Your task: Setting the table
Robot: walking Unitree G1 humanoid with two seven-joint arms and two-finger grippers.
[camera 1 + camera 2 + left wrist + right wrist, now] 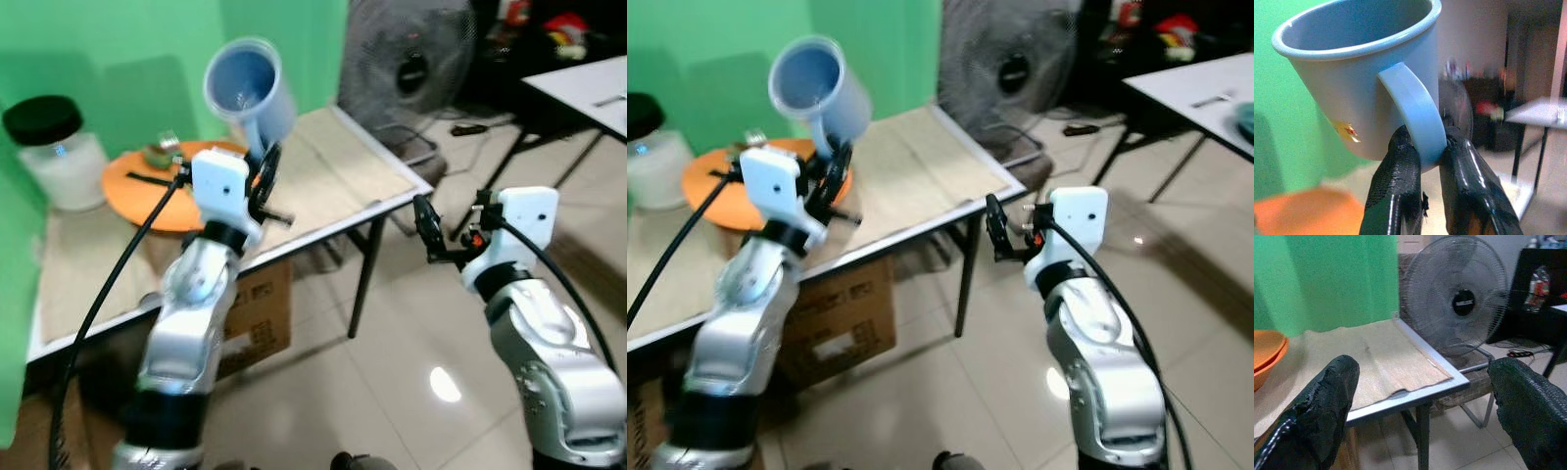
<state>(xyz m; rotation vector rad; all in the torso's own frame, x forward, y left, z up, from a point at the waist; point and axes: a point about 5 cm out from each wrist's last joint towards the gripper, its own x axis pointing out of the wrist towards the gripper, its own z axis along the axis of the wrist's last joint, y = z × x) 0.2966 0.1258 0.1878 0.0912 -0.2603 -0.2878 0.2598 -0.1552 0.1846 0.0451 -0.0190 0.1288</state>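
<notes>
My left gripper is shut on the handle of a light blue mug, held tilted in the air above the table. In the left wrist view the mug fills the top, its handle pinched between the black fingers. An orange plate with a dark utensil and small items lies on the table behind the left arm. My right gripper hangs open off the table's right corner, above the floor; its wide-spread fingers frame the table edge.
A white jar with a black lid stands at the table's back left. A standing fan is behind the table's right end. A cardboard box sits under the table. A second table stands at far right.
</notes>
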